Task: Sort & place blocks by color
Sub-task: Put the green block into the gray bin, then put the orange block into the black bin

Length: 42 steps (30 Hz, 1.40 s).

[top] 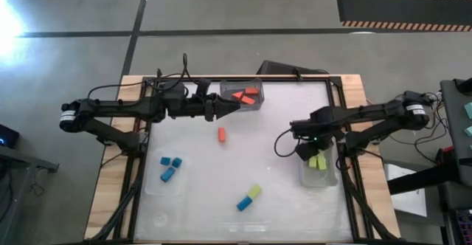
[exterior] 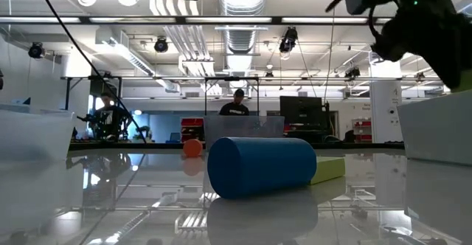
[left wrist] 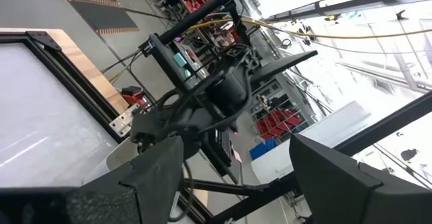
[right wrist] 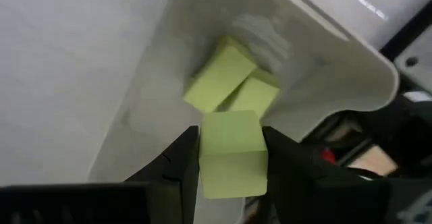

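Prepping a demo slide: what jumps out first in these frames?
The right gripper holds a yellow-green block over the right bin, where two more already lie. The left gripper, open, is held level, high above the table. One orange-red block lies loose mid-table.

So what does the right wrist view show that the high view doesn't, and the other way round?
Only the right wrist view shows the right claw gripping a yellow-green block between its fingers, over two others in the clear bin. Only the high view shows the left claw, high above the table, appearing next to the bin of orange-red blocks from above, the loose orange-red block, the blue blocks and the blue and yellow-green pair. Both show the right-hand bin with yellow-green blocks inside.
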Available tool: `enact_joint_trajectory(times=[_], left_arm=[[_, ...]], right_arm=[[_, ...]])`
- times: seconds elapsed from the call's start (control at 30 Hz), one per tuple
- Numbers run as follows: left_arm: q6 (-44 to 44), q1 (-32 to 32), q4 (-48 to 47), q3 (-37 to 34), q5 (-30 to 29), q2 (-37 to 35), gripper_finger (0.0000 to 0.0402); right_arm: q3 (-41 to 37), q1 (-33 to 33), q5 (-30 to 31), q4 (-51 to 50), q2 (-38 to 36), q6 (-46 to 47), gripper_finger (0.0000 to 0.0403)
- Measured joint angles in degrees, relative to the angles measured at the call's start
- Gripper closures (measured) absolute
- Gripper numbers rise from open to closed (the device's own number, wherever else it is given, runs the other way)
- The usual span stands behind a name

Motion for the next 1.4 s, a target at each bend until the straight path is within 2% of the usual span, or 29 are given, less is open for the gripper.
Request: enact_joint_trajectory(times=[0.3, 0.57, 0.93, 1.4], left_arm=[[0.00, 0.00, -0.09, -0.44, 0.00, 0.00, 0.0147], [-0.02, 0.42, -0.01, -0.50, 0.01, 0.00, 0.0147], [-0.14, 0.50, -0.02, -0.50, 0.00, 0.00, 0.0147], [-0.17, 0.50, -0.02, -0.50, 0.02, 0.00, 0.0147]], right_arm=[[-9.13, 0.00, 2.42, 14.62, -4.39, 14.73, 0.0281], [-10.19, -0.04, 6.38, 15.77, -3.75, 18.06, 0.0281], [-10.21, -0.04, 8.25, 16.29, -3.58, 25.55, 0.0274], [-10.21, -0.04, 9.54, 16.24, -3.57, 28.13, 0.0220]])
